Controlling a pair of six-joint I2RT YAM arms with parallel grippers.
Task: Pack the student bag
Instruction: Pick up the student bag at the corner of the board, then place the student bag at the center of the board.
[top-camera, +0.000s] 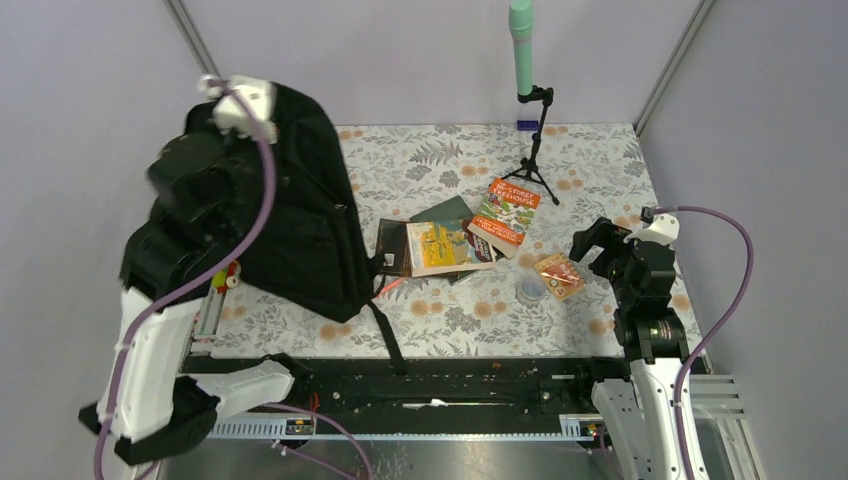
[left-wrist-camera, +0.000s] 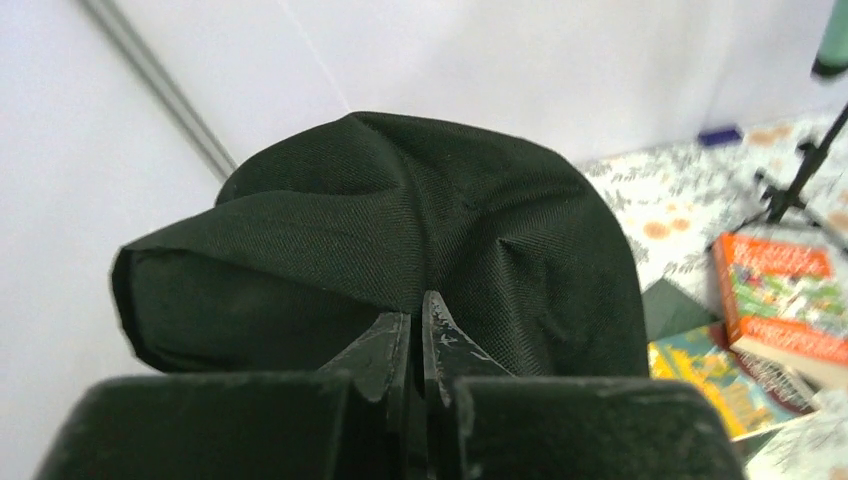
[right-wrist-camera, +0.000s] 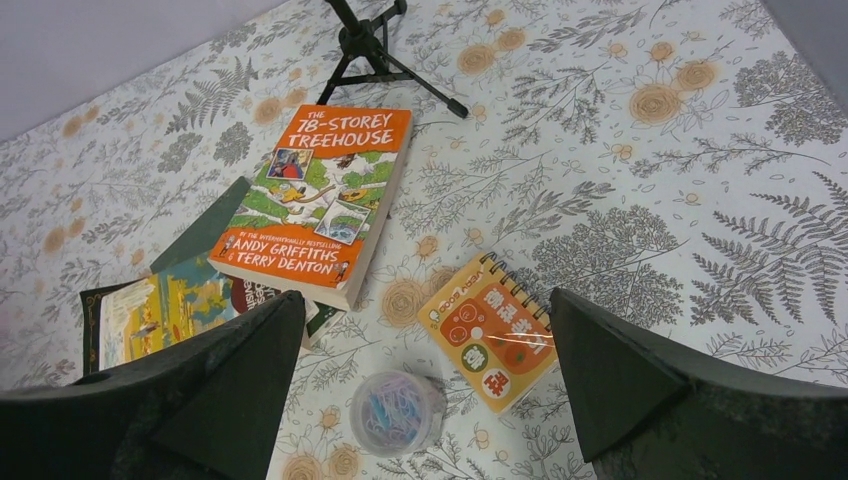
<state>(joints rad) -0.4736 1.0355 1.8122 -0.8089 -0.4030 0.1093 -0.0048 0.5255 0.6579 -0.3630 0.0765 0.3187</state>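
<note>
The student bag is a large black fabric backpack standing at the table's left, one strap trailing toward the front edge. My left gripper is up at its rounded top. In the left wrist view the jaws are pressed together at the fingertips, and the bag's cloth puckers into them. My right gripper hovers at the right, wide open and holding nothing. Seen in the right wrist view, its spread fingers frame a small orange spiral notebook and a clear tub of paper clips.
An orange paperback leans on a yellow book and a dark green one in the middle. A small black tripod with a teal stick stands behind them. A red and yellow item lies by the bag's left side.
</note>
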